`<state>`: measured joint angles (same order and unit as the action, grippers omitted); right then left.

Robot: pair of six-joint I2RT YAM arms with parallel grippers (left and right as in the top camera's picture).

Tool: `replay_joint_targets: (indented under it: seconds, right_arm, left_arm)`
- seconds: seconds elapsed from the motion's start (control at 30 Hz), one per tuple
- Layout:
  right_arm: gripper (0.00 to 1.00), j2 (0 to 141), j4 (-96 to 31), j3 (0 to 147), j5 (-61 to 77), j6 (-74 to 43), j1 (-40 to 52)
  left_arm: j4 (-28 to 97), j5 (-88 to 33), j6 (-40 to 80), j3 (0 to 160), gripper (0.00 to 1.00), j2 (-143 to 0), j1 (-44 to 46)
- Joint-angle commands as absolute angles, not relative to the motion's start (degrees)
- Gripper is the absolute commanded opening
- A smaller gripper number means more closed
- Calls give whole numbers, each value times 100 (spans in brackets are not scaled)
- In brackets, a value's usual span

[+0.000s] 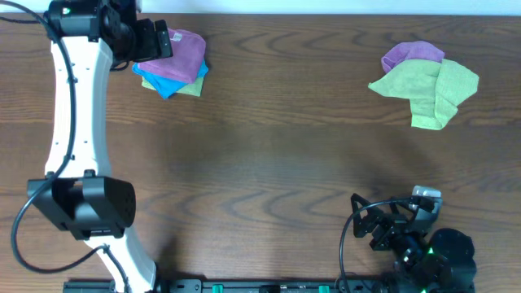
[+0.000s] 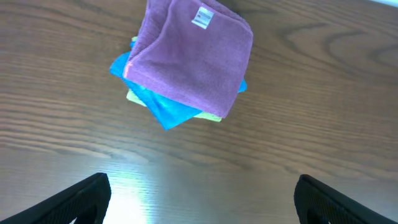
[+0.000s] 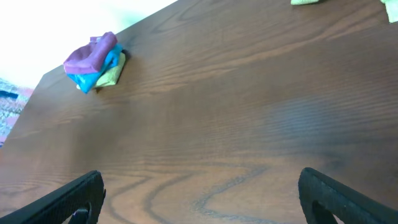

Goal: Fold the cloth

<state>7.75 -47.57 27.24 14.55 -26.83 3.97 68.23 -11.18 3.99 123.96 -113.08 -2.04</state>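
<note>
Right now the left hand (image 2: 208, 205) is hovering spread wide, gripping nothing, with the cloth (image 2: 189, 59) lying folded just ahead of it atop a blue cloth (image 2: 165, 112) at the tabletop's (image 1: 269, 146) far left. The right hand (image 3: 200, 199) is sitting spread too, well apart, so the left arm is nearer.

Robotics lab bench; a white arm (image 1: 72, 106) and a black arm (image 1: 431, 248) at a wood-grain table (image 1: 269, 146)
</note>
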Motion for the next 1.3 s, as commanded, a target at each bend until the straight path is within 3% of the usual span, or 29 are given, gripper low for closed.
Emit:
replay_joint_targets:
  seconds: [0.0, 0.77, 1.27]
  right_arm:
    - [99, 740, -4764, 2714, 1437, -2781, 362]
    - [99, 740, -4762, 2716, 1437, -2781, 362]
    - [99, 740, -4762, 2714, 1437, -2781, 362]
  left_arm:
    - [6748, -985, 209, 12097, 95, -10766, -222]
    - [3581, -395, 209, 5769, 95, -5599, -222]
    - [3323, -99, 121, 2397, 95, -1846, -222]
